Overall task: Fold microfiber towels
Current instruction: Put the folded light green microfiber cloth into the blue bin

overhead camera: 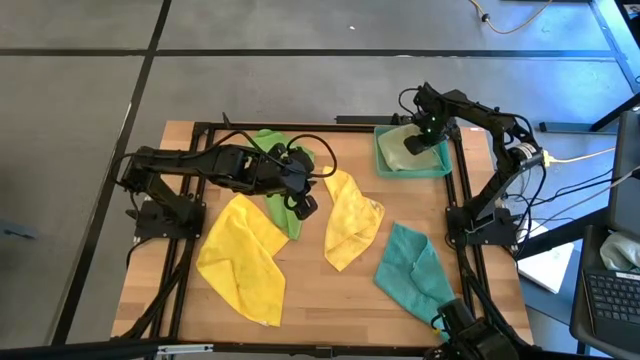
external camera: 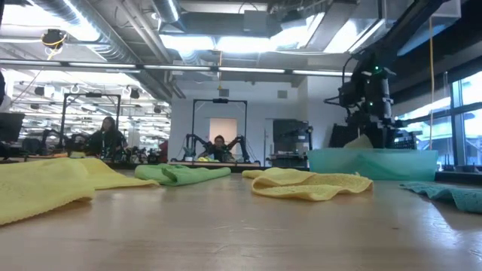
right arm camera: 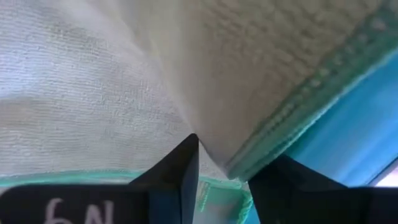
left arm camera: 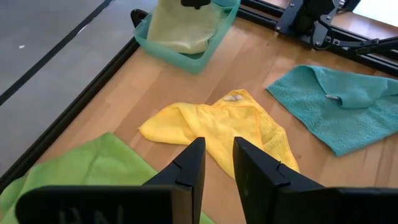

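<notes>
Five towels are in view. A pale olive towel [overhead camera: 405,145] lies in the teal tray [overhead camera: 385,165] at the far right, and my right gripper [overhead camera: 428,135] points down into it with its fingers open. A raised fold of that towel [right arm camera: 211,112] stands between the fingers. My left gripper [overhead camera: 303,197] hovers open by a narrow gap, holding nothing, above the bright green towel [overhead camera: 280,205]. One yellow towel [overhead camera: 245,255] lies crumpled at the near left, another [overhead camera: 352,215] in the middle, and a teal towel [overhead camera: 415,270] at the near right. My right gripper comes at the pale olive towel from above, pointing down. A ridge of cloth near its green-stitched edge [right arm camera: 292,115] rises between the open fingers [right arm camera: 186,162]. The towel lies in the tray. I cannot tell whether the fingers touch the cloth.
A black frame [overhead camera: 200,130] runs round the wooden table. The tray's wall [external camera: 373,162] rises at the far right. Bare wood [overhead camera: 330,300] shows along the near edge between the towels. People sit at benches in the room beyond the table [external camera: 218,147].
</notes>
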{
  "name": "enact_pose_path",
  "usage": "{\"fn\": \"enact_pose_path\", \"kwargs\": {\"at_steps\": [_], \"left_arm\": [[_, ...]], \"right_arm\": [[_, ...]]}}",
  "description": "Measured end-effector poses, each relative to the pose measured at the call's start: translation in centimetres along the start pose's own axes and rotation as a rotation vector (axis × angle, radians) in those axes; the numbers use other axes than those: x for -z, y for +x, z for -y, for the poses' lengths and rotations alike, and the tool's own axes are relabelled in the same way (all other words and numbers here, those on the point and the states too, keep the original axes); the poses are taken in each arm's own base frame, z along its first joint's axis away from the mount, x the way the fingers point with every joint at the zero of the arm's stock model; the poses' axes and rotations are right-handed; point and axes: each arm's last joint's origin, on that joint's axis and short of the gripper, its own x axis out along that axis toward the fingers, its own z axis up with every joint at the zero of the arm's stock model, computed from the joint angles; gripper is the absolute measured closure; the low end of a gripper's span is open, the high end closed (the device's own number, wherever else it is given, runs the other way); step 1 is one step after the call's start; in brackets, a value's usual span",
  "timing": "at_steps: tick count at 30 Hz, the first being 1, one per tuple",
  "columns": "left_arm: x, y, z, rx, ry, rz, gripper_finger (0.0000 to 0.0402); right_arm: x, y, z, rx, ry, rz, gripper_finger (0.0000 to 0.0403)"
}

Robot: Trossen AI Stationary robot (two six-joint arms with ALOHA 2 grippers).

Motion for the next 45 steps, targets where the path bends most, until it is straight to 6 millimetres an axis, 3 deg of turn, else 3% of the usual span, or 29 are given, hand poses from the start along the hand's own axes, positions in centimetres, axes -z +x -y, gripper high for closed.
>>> {"fn": "enact_pose_path", "kwargs": {"at_steps": [9,19,22,25,28,34,39,45], "left_arm": [[0.0,0.0,0.0,0.000,0.000,0.000,0.0328],[0.0,0.0,0.0,0.000,0.007,0.000,0.0328],[0.0,0.0,0.0,0.000,0.009,0.000,0.0328],[0.0,0.0,0.0,0.000,0.008,0.000,0.0328],[0.0,0.0,0.0,0.000,0.008,0.001,0.0328],[0.0,-0.1,0.2,-0.003,0.005,0.012,0.0328],[0.3,-0.3,0.7,0.012,0.018,0.010,0.0328],[0.7,-0.7,1.4,0.045,0.036,0.001,0.0328]], "right_arm": [[0.2,-1.0,0.0,-0.013,-0.005,-0.039,0.0276],[-0.6,-7.9,-0.3,-0.001,-0.019,0.072,0.0275],[-0.6,-10.4,-1.0,-0.096,-0.040,0.146,0.0275],[-0.3,-11.3,-2.3,-0.166,-0.084,0.181,0.0276],[0.0,-10.0,-3.3,-0.124,-0.099,0.127,0.0276],[0.8,-5.0,-4.7,-0.116,0.018,0.041,0.0276],[1.2,-1.5,-4.3,0.007,0.196,0.089,0.0276],[2.6,2.7,-4.4,0.015,0.297,0.084,0.0276]]}}
